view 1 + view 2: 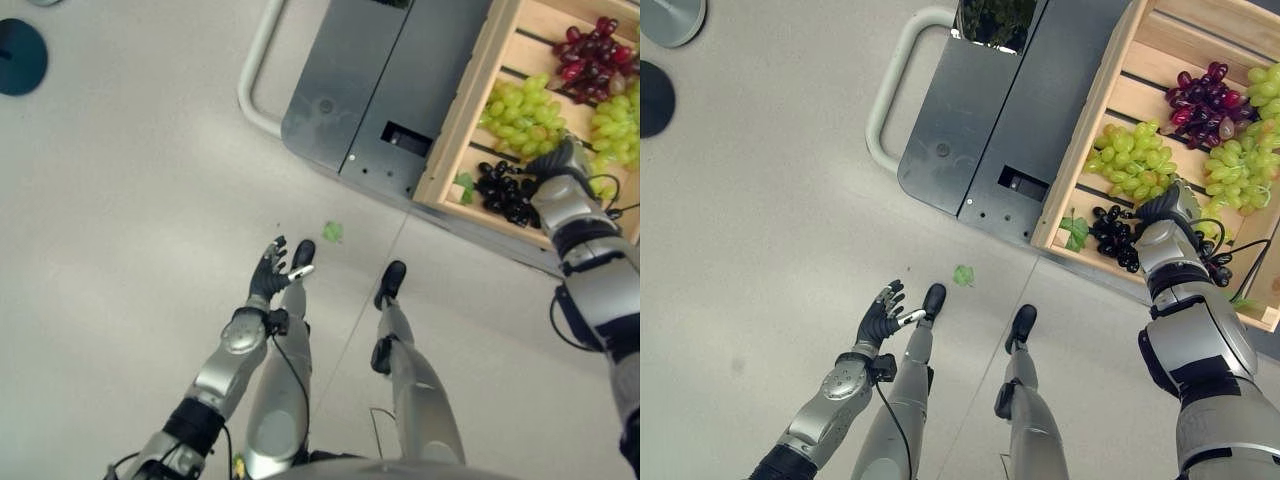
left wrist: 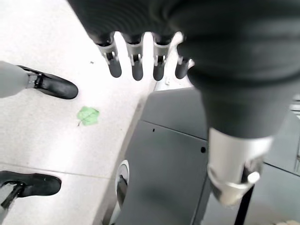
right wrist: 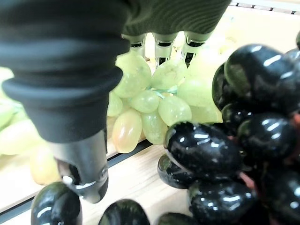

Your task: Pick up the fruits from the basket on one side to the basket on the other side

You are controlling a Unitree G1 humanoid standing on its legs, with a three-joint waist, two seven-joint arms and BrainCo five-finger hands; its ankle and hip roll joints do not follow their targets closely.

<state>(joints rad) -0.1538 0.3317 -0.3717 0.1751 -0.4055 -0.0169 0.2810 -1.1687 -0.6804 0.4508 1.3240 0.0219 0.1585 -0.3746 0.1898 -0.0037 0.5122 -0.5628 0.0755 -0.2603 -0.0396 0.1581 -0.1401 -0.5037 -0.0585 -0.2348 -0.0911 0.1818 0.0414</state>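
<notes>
Right hand (image 1: 1167, 215) lowered among green grapes (image 1: 1130, 160) and black grapes (image 1: 1115, 235) in wooden crate (image 1: 1080, 150), finger state not discernible, left hand (image 1: 880, 315) held open over floor (image 1: 760, 250)

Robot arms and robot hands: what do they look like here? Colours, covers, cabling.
Both arms are silver-grey metal shells with black bands at the joints. The left robot hand and the right robot hand each wear a dark ribbed cover over the back and wrist. In the left wrist view, silver fingers end in dark tips. Thin black cables loop beside each forearm.
</notes>
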